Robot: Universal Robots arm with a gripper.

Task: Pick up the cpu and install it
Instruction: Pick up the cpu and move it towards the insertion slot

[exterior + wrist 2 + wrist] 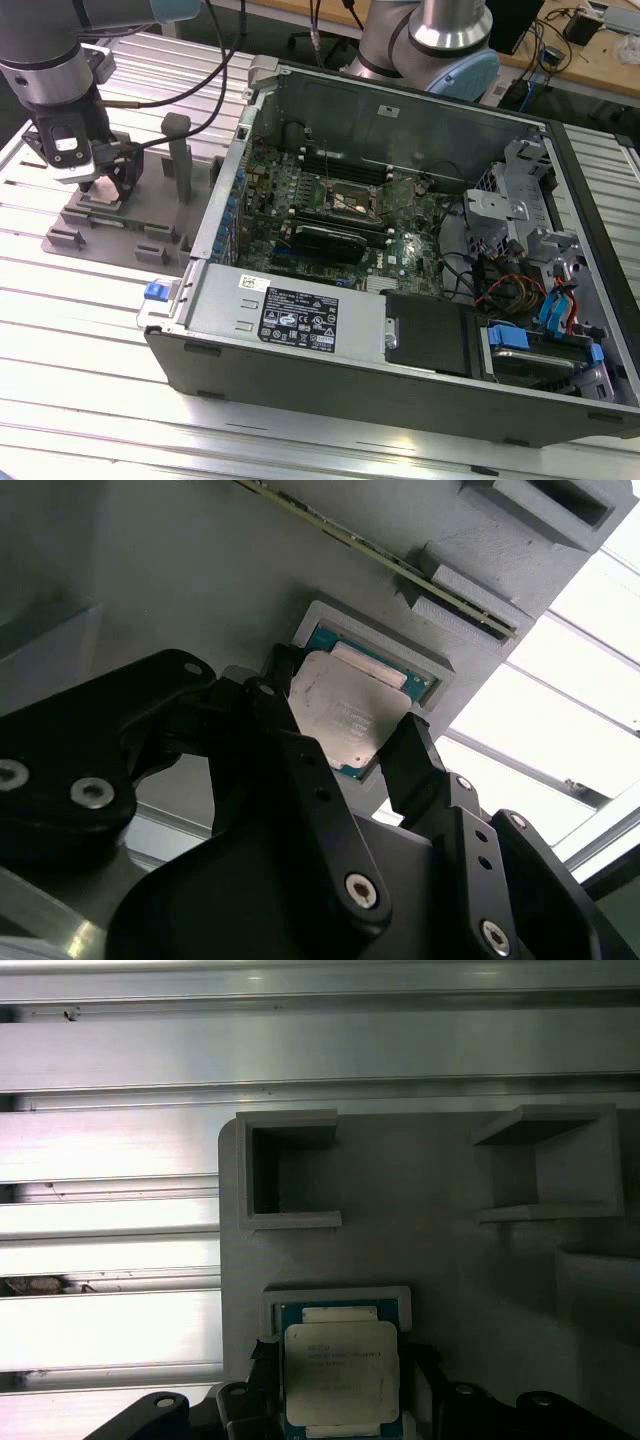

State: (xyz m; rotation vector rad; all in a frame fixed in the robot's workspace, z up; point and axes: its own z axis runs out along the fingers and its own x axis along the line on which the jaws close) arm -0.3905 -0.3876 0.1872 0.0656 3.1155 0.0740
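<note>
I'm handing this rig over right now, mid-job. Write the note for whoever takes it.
Pincer: down at the cpu; whether it is clamped cannot be told.
Cpu: lies in its recess on the grey fixture tray, at the exterior view's left, outside the computer case.
Done: pincer brought to the cpu.
Left: cpu not yet lifted, not yet in the motherboard socket.

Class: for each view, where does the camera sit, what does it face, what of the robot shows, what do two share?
Exterior view: off the arm, looking down on the computer case and holder; arm and gripper at the exterior view's left.
First wrist view: on the wrist, facing the cpu; gripper shows.
Second wrist view: on the wrist, behind the gripper's black links.
Both wrist views share the cpu.
</note>
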